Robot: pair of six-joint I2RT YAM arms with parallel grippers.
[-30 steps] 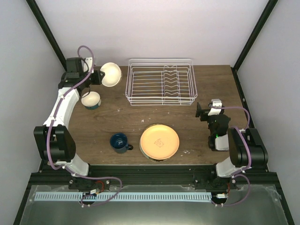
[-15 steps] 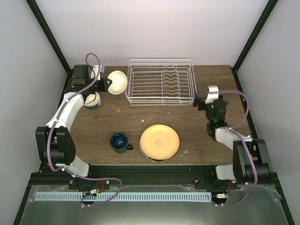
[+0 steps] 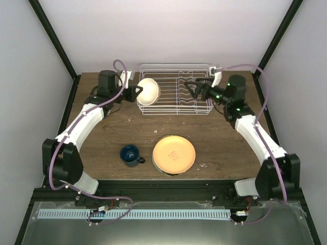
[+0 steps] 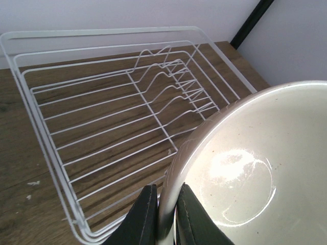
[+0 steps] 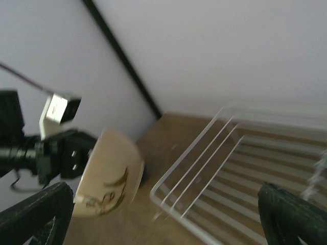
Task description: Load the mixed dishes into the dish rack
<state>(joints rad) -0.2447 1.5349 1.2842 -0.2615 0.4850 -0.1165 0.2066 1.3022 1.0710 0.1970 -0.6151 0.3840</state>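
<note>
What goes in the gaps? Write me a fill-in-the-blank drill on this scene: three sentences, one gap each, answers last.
1. The left gripper holds the cream bowl by its ____.
2. The right gripper hangs above the dish rack with its jaws ____.
3. Seen from above, the blue mug stands on the table to the ____ of the orange plate.

Missing words: rim; open; left.

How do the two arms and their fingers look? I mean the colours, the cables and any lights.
The left arm and the right arm have white shells on the long links and black blocks at the joints and bases. A thin lilac cable loops loosely along each arm. The fingers are dark, nearly black. A small green light glows near the right arm's wrist.
</note>
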